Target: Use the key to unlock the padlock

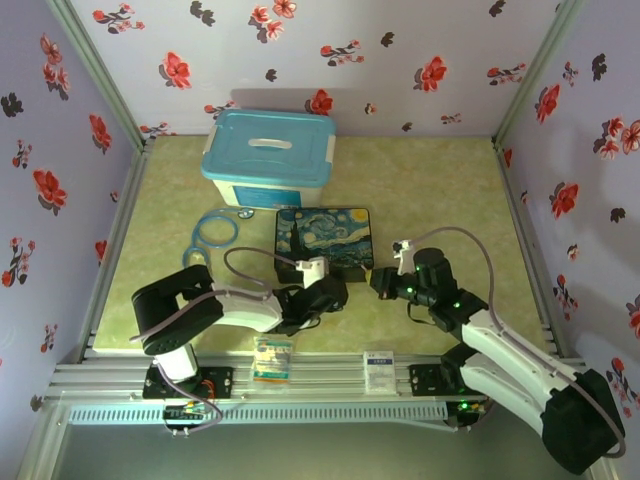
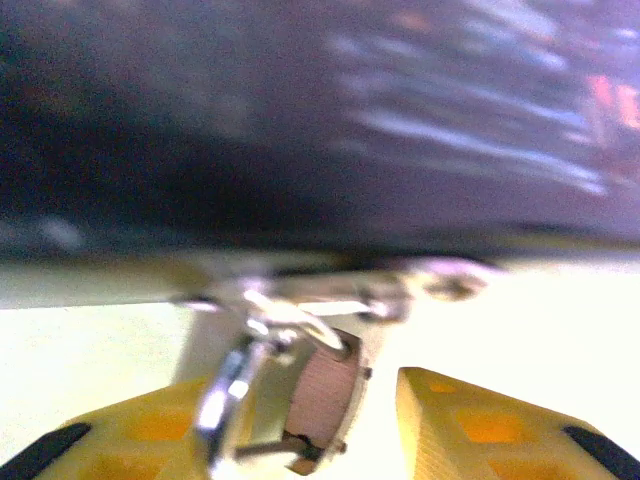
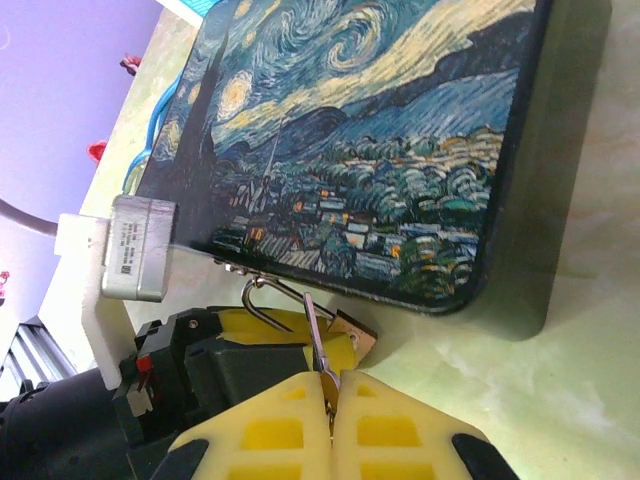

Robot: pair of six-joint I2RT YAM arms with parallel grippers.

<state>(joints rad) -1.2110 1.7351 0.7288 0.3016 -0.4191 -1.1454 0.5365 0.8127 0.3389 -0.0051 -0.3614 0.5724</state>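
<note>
The right tool is pinching the key between closed pads, with the blade pointing straight ahead out of the tips. The padlock is hanging just ahead and slightly right of that blade, at the painted box edge nearest the tool. The left tool is bracketing the padlock with its pads apart, a gap showing on one side. By my judgement, the key's long axis is needing to swing toward the lock body.
</note>
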